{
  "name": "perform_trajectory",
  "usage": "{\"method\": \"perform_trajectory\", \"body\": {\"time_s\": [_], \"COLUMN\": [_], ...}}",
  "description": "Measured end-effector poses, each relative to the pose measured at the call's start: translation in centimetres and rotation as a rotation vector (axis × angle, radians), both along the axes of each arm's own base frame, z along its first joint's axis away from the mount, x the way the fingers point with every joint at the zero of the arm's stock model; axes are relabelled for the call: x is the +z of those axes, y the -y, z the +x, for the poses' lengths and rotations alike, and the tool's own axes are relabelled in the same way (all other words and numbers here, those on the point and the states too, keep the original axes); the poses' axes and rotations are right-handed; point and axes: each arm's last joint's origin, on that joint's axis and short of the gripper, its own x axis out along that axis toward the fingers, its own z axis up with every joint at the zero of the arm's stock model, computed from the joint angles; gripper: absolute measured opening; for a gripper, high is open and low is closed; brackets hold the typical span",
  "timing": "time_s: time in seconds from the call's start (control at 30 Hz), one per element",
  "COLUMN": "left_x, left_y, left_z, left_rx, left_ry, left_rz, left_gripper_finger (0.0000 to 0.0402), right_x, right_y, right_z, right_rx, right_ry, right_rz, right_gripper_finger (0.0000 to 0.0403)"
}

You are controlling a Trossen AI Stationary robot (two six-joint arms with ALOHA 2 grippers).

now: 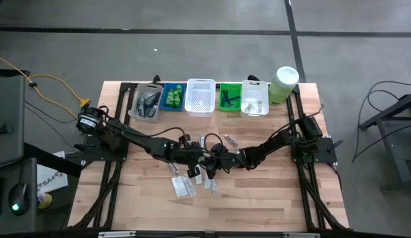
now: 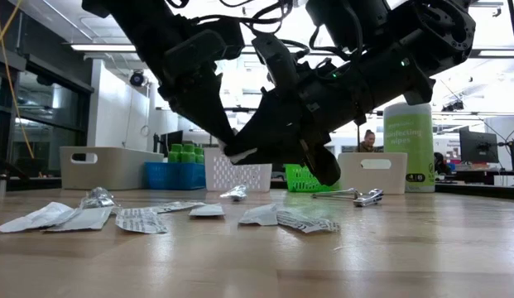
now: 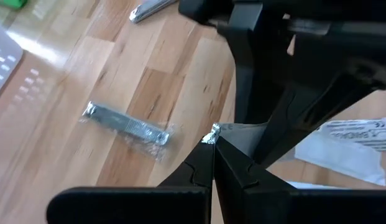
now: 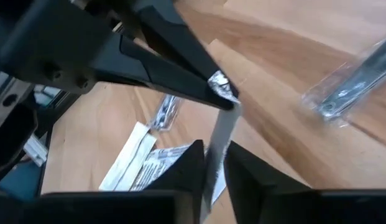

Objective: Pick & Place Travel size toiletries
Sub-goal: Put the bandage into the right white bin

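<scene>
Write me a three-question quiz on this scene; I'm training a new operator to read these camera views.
1. True or false: the left gripper is shut on one end of a thin silvery foil sachet, held above the wooden table.
2. The small green round bottles sit in which basket? A) the clear grey one B) the blue one C) the white lattice one
3. Fill in: the tall pale-green canister has a ____ lid.

Key: 1 true; 2 B, the blue plastic basket; 3 white.
</scene>
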Motion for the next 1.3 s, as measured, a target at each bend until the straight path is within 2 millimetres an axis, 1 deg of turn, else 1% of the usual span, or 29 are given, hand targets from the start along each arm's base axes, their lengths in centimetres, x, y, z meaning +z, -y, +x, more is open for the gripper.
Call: {"method": "perform_trajectory", "body": {"time_s": [0.13,0.23,0.33,0.43,0.63,0.7,0.77,0.87,1.07,1.17,1.23,1.3], "left_x": [0.0,0.0,0.0,0.0,-0.1,-0.2,0.1,1.1,3.0,3.7,3.9,4.0], "left_y": [0.0,0.0,0.1,0.1,0.1,0.1,0.0,-0.1,-0.5,-0.3,0.0,0.2], "left_z": [0.0,0.0,0.0,0.0,-0.1,-0.2,-0.3,-0.7,-2.4,-3.2,-3.7,-4.2], "left_rx": [-0.005,-0.009,-0.032,-0.042,-0.035,-0.029,-0.029,-0.026,0.022,0.027,0.032,0.042], "left_ry": [0.001,0.0,-0.008,-0.011,-0.03,-0.04,-0.037,-0.008,-0.017,-0.017,-0.023,-0.034], "left_rz": [0.001,0.004,-0.002,-0.007,-0.019,-0.02,-0.022,-0.018,0.065,0.096,0.12,0.134], "left_gripper_finger": [0.0,0.0003,0.002,0.0054,0.0144,0.0165,0.0178,0.0183,0.0182,0.0182,0.0182,0.0182], "right_x": [0.0,0.0,0.0,0.0,0.3,0.3,0.6,0.7,1.7,2.8,3.9,4.4], "right_y": [0.0,0.0,-0.1,-0.1,-0.1,0.1,0.3,0.6,1.5,1.9,2.2,2.5], "right_z": [0.0,0.0,0.0,0.0,-0.1,-0.2,-0.1,-0.2,-0.7,-1.3,-1.3,-2.2], "right_rx": [0.014,0.021,0.039,0.043,0.057,0.053,0.049,0.046,0.015,-0.009,-0.032,-0.052], "right_ry": [-0.002,-0.003,-0.006,-0.005,-0.016,-0.033,-0.023,-0.034,-0.087,-0.122,-0.103,-0.167], "right_rz": [-0.002,-0.011,-0.003,-0.004,0.001,-0.003,0.0,0.001,-0.015,-0.037,-0.045,-0.082], "right_gripper_finger": [0.0011,0.0004,0.0003,0.0003,0.0002,0.0002,0.0002,0.0002,0.0002,0.0002,0.0002,0.0003]}}
